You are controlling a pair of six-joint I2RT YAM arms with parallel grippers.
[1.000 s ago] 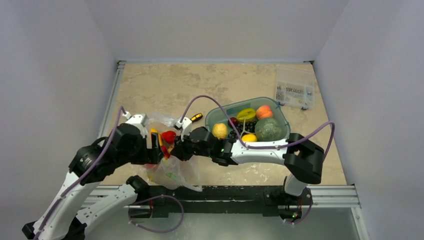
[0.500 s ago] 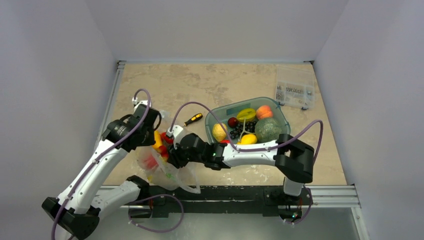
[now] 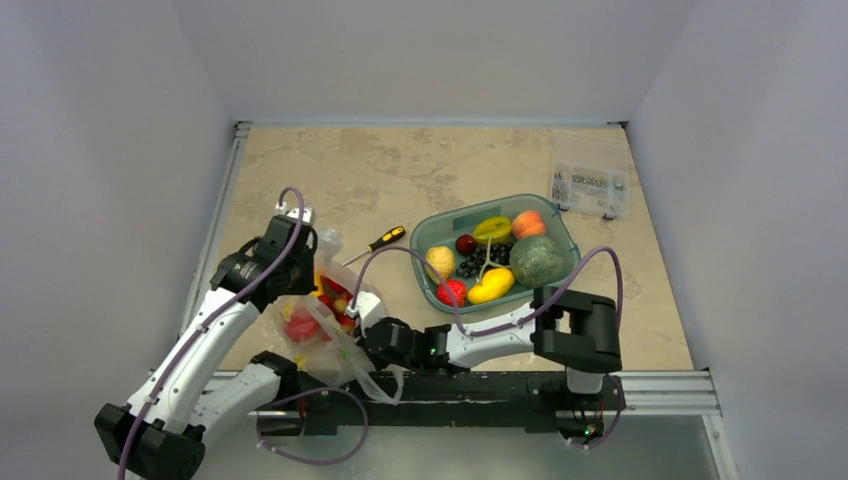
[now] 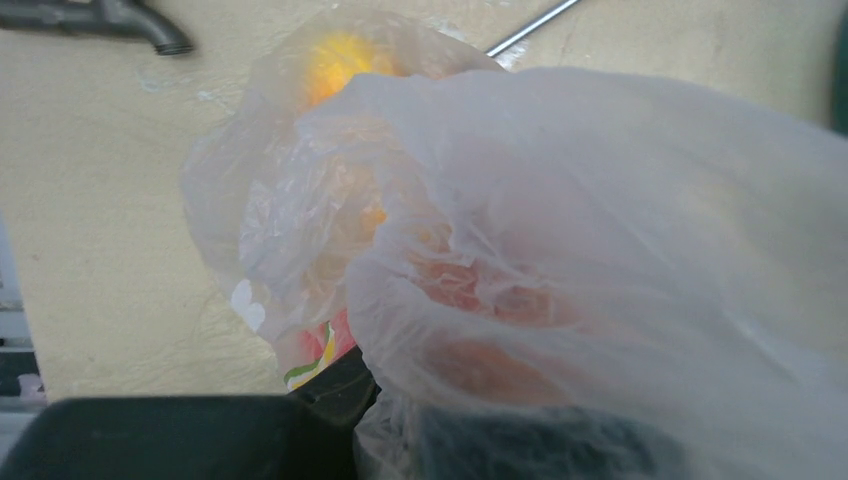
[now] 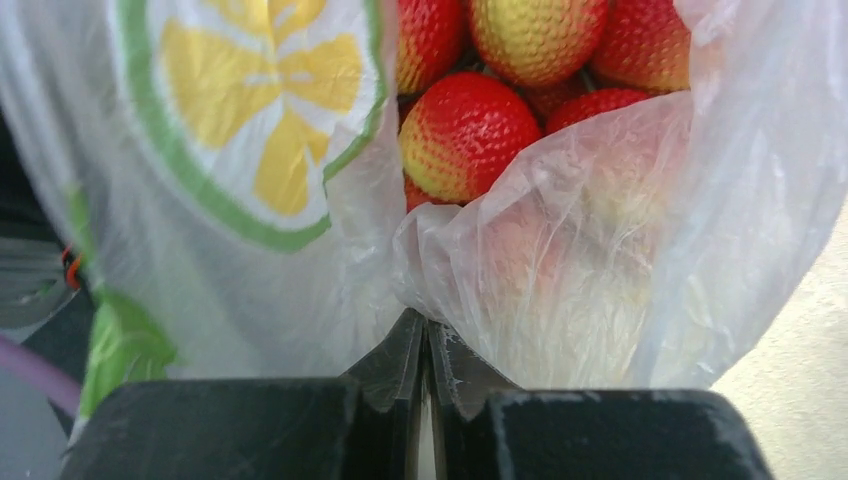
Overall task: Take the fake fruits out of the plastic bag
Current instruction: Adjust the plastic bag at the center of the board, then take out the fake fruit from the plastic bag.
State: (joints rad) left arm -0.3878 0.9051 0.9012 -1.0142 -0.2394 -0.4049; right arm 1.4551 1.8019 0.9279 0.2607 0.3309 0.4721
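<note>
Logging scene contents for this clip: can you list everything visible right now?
plastic bag: one, clear, lemon-slice print, near-left table
bagged fruits: several, red-yellow strawberries, inside bag
tub: one, teal, centre-right
tub fruits: about eight, mixed colours, in tub
screwdriver: one, black-yellow handle, left of tub
compartment box: one, clear, far-right corner
table: one, beige
left hand: one, black, at bag's top, grip hidden
right hand: one, black, shut on bag

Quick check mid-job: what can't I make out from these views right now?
Left tool: left wrist view, bag film drapes it; open or shut unclear.
Fruits: right wrist view, top edge cuts them; count unknown.
Small box: top view, contents too small.
</note>
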